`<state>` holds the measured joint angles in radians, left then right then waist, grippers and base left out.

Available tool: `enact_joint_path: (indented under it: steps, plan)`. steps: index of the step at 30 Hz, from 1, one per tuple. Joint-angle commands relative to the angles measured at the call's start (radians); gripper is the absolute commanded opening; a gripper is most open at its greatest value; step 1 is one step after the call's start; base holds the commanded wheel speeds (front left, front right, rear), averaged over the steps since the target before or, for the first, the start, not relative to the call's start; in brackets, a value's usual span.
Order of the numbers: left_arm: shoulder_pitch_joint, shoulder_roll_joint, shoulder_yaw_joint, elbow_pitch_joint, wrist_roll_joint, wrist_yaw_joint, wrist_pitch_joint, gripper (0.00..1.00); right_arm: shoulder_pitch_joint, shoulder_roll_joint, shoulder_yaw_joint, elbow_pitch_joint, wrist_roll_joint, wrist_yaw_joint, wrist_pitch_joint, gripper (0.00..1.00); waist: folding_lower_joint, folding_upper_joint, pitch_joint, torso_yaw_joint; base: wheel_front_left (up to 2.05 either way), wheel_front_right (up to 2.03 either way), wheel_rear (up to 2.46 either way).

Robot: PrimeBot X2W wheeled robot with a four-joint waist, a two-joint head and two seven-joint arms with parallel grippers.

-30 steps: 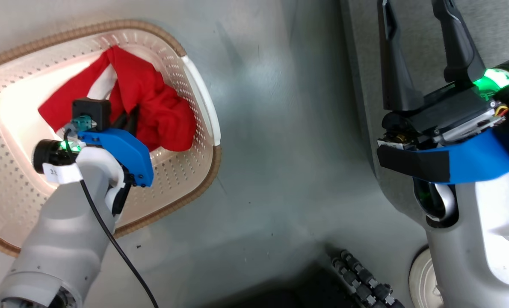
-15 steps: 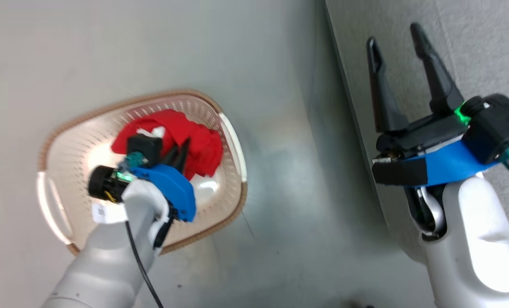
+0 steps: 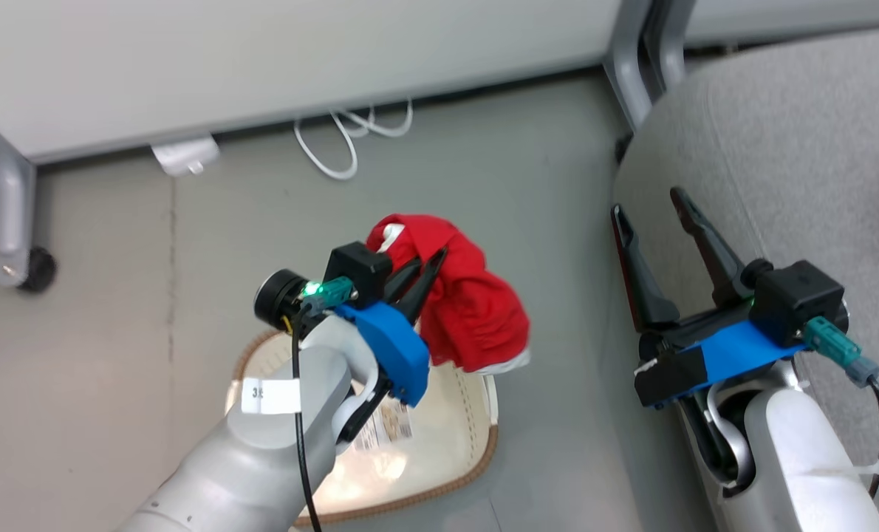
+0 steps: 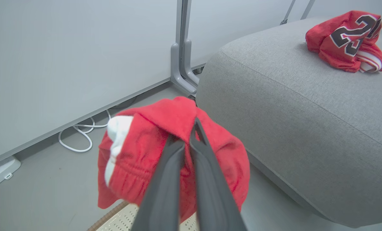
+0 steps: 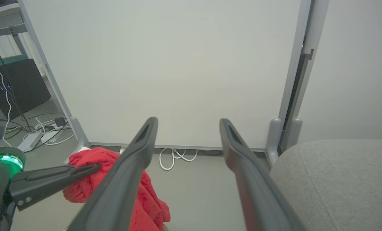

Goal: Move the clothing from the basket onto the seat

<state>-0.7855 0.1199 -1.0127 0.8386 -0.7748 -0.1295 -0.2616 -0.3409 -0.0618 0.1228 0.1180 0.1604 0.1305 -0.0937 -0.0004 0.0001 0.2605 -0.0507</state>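
Our left fingers (image 4: 165,186) are clamped shut on the red shorts (image 3: 476,310), hanging above the basket (image 3: 484,451) beside the grey seat (image 3: 779,148). Meanwhile our right fingers (image 5: 126,179) are spread wide open with nothing in them, and the jersey (image 4: 348,41) is already lying on the seat.

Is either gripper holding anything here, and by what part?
The left gripper pinches the red garment by a bunched fold near its top; the right gripper is open, empty.

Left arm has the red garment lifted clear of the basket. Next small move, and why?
Probably swing the left gripper rightward over the grey seat: its fingers are shut on the red garment hanging above the basket; the numbered jersey already lies there.
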Motion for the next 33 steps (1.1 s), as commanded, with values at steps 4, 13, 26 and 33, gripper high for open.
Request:
enact_joint_path:
  steps: [4, 13, 26, 33]
  plan:
    - [-0.044, -0.016, -0.022, -0.028, -0.035, -0.001, -0.005, 0.0, 0.04, -0.002, 0.001, 0.014, 0.01, 0.0, 0.002, 1.0, 0.0004, -0.0001, -0.123, 0.046, 0.0, 0.0, 0.0]
    - [-0.154, -0.037, -0.085, -0.065, -0.124, -0.001, 0.021, 0.0, 0.091, 0.003, 0.018, 0.029, 0.027, 0.0, 0.014, 1.0, 0.0004, -0.0001, -0.196, 0.029, 0.0, 0.0, 0.0]
    - [-0.159, -0.038, -0.141, -0.046, -0.195, -0.001, 0.007, 0.0, 0.097, -0.001, 0.047, 0.027, 0.021, 0.0, 0.05, 1.0, 0.0004, -0.0001, -0.217, 0.02, 0.0, 0.0, 0.0]
    - [-0.17, -0.045, -0.165, -0.043, -0.216, -0.001, 0.001, 0.0, -0.007, -0.022, 0.119, 0.107, 0.041, 0.0, 0.084, 1.0, 0.0004, -0.0001, -0.205, 0.031, 0.0, 0.0, 0.0]
